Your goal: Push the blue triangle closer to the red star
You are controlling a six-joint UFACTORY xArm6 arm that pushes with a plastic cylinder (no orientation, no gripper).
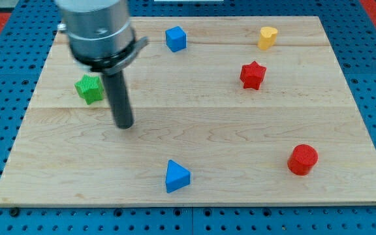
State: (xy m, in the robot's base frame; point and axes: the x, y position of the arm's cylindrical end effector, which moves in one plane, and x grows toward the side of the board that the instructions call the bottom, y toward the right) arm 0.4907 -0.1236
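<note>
The blue triangle [177, 177] lies near the view's bottom, a little left of centre. The red star [252, 74] sits in the upper right part of the wooden board [194, 130], well apart from the triangle. My tip [124, 125] rests on the board at the view's left, up and to the left of the blue triangle, not touching it. The tip is just right of and below the green star [89, 89].
A blue cube [175, 38] sits near the view's top centre. A yellow block [267, 37] is at the top right, above the red star. A red cylinder [302, 160] stands at the lower right. The arm's grey body [98, 29] hangs over the top left.
</note>
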